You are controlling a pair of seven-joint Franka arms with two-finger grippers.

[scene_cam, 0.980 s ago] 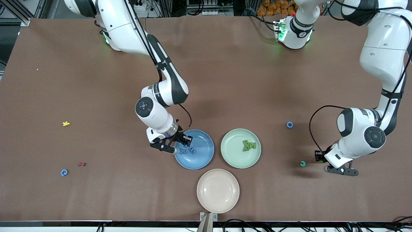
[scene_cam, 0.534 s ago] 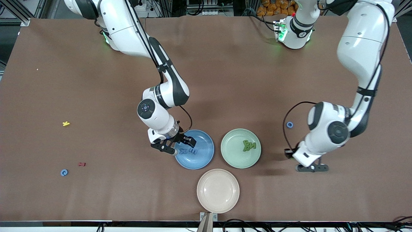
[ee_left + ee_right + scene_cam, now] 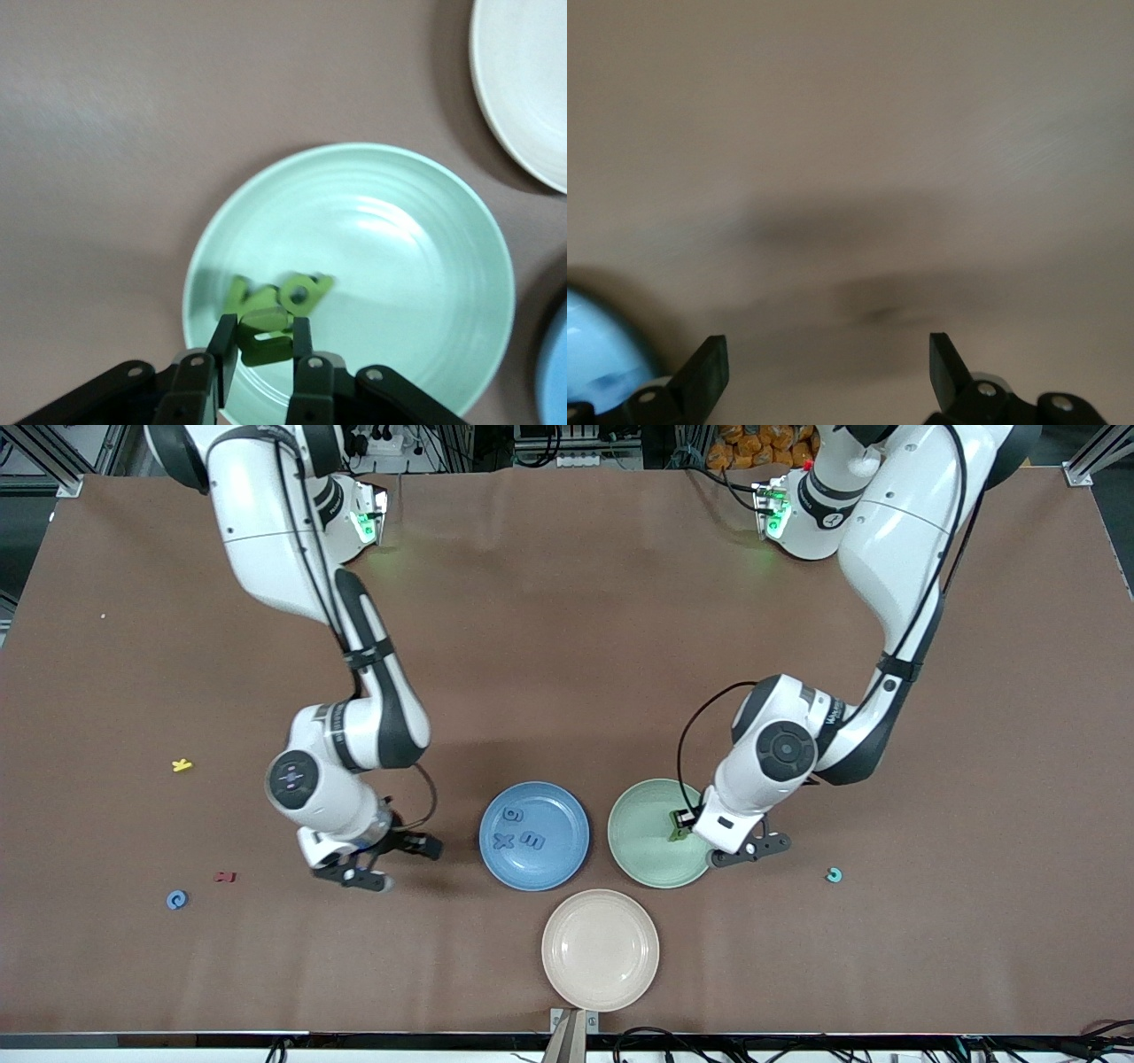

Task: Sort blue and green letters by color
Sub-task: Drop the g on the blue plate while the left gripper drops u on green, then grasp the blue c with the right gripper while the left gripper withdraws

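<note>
Swung over green plate (image 3: 651,841), left gripper (image 3: 259,359) pinching green letter (image 3: 264,335) for dropping; right gripper (image 3: 381,859) spread, empty.

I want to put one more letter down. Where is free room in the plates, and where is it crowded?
The pink plate is bare. The blue plate has free room nearer the front camera, under its three letters. The green plate is crowded at the left arm's side, where the left gripper holds a green letter over others.
</note>
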